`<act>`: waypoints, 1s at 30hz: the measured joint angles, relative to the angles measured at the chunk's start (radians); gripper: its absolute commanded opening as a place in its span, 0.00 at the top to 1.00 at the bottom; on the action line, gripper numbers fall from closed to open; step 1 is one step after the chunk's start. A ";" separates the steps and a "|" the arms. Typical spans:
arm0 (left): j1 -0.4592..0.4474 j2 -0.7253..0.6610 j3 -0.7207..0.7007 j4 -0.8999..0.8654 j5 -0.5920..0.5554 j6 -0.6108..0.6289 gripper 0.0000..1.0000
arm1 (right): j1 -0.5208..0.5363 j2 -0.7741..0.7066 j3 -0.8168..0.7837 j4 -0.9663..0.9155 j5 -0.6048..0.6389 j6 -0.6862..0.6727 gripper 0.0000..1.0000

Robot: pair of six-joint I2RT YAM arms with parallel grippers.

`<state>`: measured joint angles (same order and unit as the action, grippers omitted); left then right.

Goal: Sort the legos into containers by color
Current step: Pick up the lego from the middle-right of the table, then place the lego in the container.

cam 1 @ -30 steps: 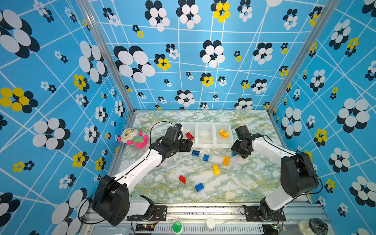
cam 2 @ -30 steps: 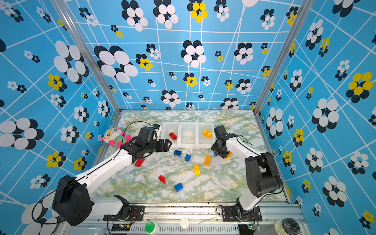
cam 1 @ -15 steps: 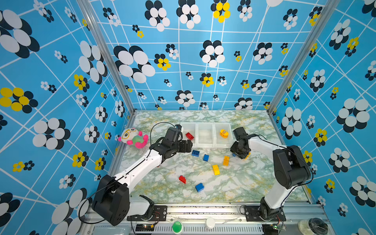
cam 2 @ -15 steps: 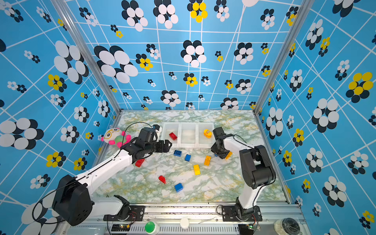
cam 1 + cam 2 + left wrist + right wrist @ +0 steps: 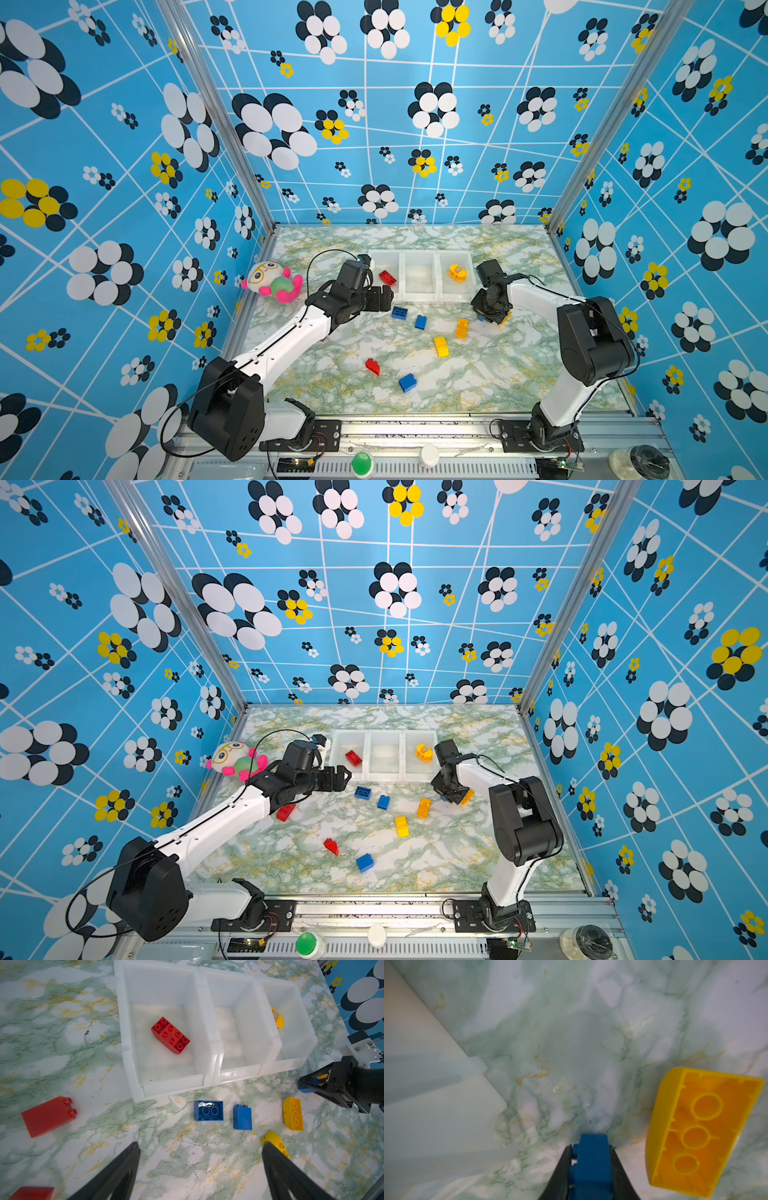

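**Right jaws clamped on a blue brick beside the bins**

A small blue brick (image 5: 591,1165) sits pinched between the jaws of the right gripper (image 5: 591,1167), low over the marble counter (image 5: 478,374), just off the near corner of the right-hand bin (image 5: 456,291). In the right wrist view a yellow-orange brick (image 5: 695,1132) lies at about 3 o'clock from the held piece, hollow underside showing, close beside it but apart. In both top views the right gripper (image 5: 451,793) stands at the 3 o'clock end of the row of three white bins.

The left-hand bin (image 5: 128,1022) holds one red brick (image 5: 170,1035), studs up. The middle bin (image 5: 216,1022) holds nothing visible. The right-hand bin contains the round yellow piece (image 5: 457,272).

On the counter in front of the bins, at their 6 o'clock, lie two blue bricks: one with its hollow side up (image 5: 208,1110), one on its side just beside it (image 5: 242,1117). Further toward 3 o'clock lies a yellow-orange brick (image 5: 293,1114), and another yellow brick (image 5: 441,346) lies nearer the counter's middle. A red brick (image 5: 372,366) and a blue brick (image 5: 407,382) lie toward the near edge. A red brick (image 5: 48,1116) lies at 9 o'clock of the bins' front.

The left gripper (image 5: 380,298) hovers before the left-hand bin, jaws wide apart and holding nothing. A pink-and-green plush toy (image 5: 272,282) lies at the counter's 9 o'clock edge.
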<state>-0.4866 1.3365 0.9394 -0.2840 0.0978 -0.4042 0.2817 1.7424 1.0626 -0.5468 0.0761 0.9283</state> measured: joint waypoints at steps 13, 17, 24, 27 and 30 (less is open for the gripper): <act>0.012 -0.002 -0.075 0.022 0.019 -0.005 0.06 | 0.133 -0.170 0.116 -0.129 0.042 -0.075 0.84; 0.021 -0.023 -0.097 0.027 0.027 -0.008 0.06 | 0.192 -0.152 0.240 -0.162 0.050 -0.111 0.84; 0.043 -0.079 -0.132 0.029 0.039 -0.023 0.05 | 0.265 0.016 0.470 -0.185 0.040 -0.190 0.84; 0.055 -0.090 -0.145 0.026 0.045 -0.023 0.04 | 0.288 0.115 0.578 -0.210 0.030 -0.217 0.84; 0.067 -0.097 -0.156 0.023 0.048 -0.023 0.04 | 0.303 0.199 0.676 -0.232 0.019 -0.243 0.84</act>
<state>-0.4198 1.2396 0.7837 -0.2611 0.1463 -0.4271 0.5850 1.9415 1.7382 -0.7788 0.0952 0.6857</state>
